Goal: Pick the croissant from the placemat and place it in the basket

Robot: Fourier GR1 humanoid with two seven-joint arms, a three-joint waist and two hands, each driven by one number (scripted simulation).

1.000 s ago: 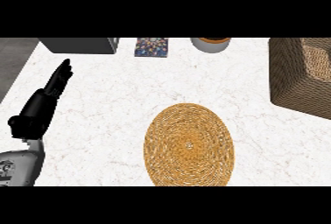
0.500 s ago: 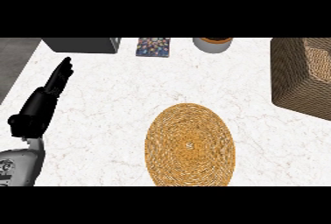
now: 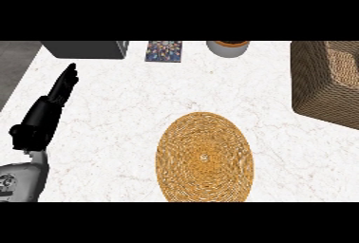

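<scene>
A round woven orange placemat point(image 3: 203, 158) lies on the white marble counter, low in the middle of the head view, with nothing on it. No croissant shows anywhere. The brown wicker basket point(image 3: 328, 80) stands at the right edge, partly cut off by the frame. My left hand point(image 3: 45, 114) rests open at the left, fingers straight and pointing up the counter, far from the placemat. My right hand does not appear.
Along the counter's far edge stand a dark grey box point(image 3: 84, 48), a small patterned packet point(image 3: 164, 51) and a white cup with an orange rim point(image 3: 228, 47). The counter's left edge runs just beside my left forearm.
</scene>
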